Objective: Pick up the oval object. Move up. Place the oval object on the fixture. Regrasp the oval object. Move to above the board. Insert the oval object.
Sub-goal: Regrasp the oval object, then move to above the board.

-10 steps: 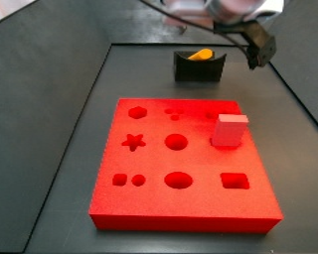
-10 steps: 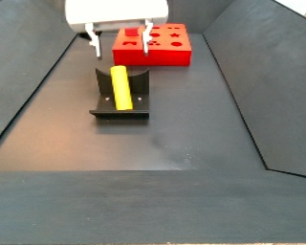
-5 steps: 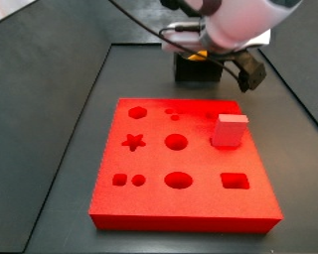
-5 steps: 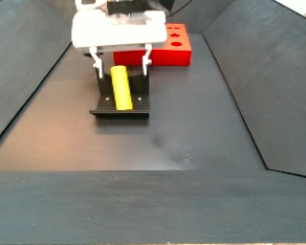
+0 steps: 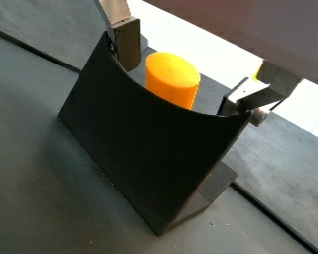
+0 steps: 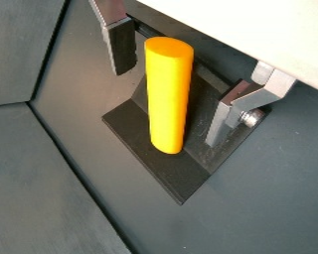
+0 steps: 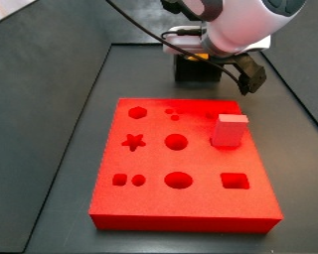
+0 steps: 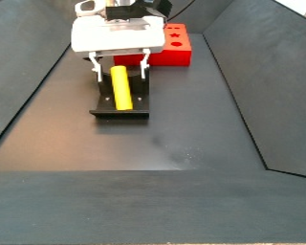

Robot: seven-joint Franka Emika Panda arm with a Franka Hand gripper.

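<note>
The oval object [image 6: 167, 94] is a yellow-orange peg lying in the notch of the dark fixture [image 6: 162, 171], seen too in a wrist view [image 5: 173, 79] and a side view [image 8: 118, 86]. My gripper [image 6: 175, 79] is open and straddles the peg's far end. One finger [image 6: 119, 45] and the opposite finger [image 6: 237, 109] stand on either side, each with a gap to the peg. In a side view the gripper [image 7: 213, 62] covers part of the fixture [image 7: 191, 71] and hides most of the peg. The red board [image 7: 186, 164] lies in front of the fixture.
A pink-red cuboid block [image 7: 230, 130] stands upright on the board's right side. Dark sloped walls [image 8: 28, 86] enclose the floor on both sides. The board [image 8: 176, 46] sits just behind the fixture [image 8: 121, 110] in this side view.
The gripper has come down over the fixture from above. Its open fingers now flank the peg's far end. The peg and board have not moved.
</note>
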